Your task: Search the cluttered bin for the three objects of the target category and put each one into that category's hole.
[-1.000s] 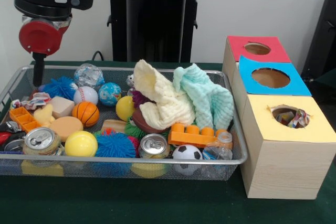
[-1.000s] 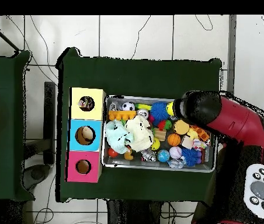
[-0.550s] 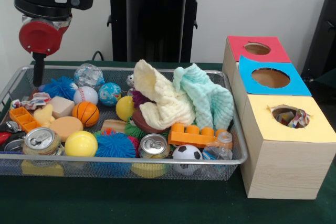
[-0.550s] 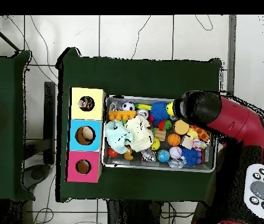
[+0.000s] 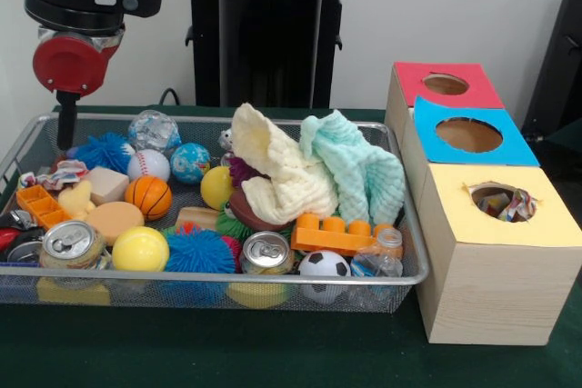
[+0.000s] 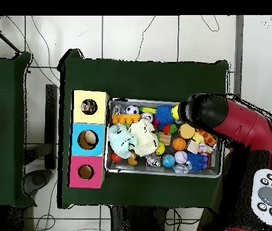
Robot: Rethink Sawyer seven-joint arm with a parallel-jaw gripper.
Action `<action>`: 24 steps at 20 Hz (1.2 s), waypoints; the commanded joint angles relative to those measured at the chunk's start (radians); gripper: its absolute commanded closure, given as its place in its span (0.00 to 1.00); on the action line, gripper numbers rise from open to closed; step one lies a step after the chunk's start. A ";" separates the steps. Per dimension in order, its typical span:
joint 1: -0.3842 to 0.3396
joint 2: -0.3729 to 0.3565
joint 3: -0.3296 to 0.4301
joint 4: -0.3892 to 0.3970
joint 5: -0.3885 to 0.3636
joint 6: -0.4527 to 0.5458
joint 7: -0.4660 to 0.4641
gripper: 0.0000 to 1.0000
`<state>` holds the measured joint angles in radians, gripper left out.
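The wire mesh bin (image 5: 218, 290) sits on a dark green table cover (image 5: 182, 352), its right rim close beside the row of three wooden boxes (image 5: 496, 288). Their tops are red (image 5: 414, 93), blue (image 5: 427, 147) and yellow (image 5: 455, 215), each with one round hole; the yellow box's hole (image 5: 502, 201) shows patterned material inside. The bin is filled wall to wall, with open room only above it. The gripper (image 5: 65, 132) hangs at the far left corner, its tip low at the rim beside a blue spiky ball (image 5: 103, 150); whether it is released or clenched cannot be told. Balls lie mostly in the left half: a baseball (image 5: 147, 164), a basketball (image 5: 147, 196), a yellow ball (image 5: 140, 249) and a soccer ball (image 5: 324, 265) at the near wall. A cream cloth (image 5: 277, 174) and a mint cloth (image 5: 359, 170) are heaped at the centre and right. Two cans (image 5: 266, 252) stand at the near wall; no writing is readable. In the overhead view a pale tiled floor (image 6: 138, 36) surrounds the table.
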<state>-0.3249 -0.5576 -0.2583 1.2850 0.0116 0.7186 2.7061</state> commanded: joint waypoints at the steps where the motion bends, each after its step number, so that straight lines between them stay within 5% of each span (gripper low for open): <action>1: 0.004 0.023 0.082 0.096 -0.055 -0.027 -0.068 1.00; 24: 0.010 0.048 0.091 0.082 -0.046 -0.010 -0.063 1.00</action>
<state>-0.3158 -0.5523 -0.2583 1.2849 0.0116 0.7186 2.7061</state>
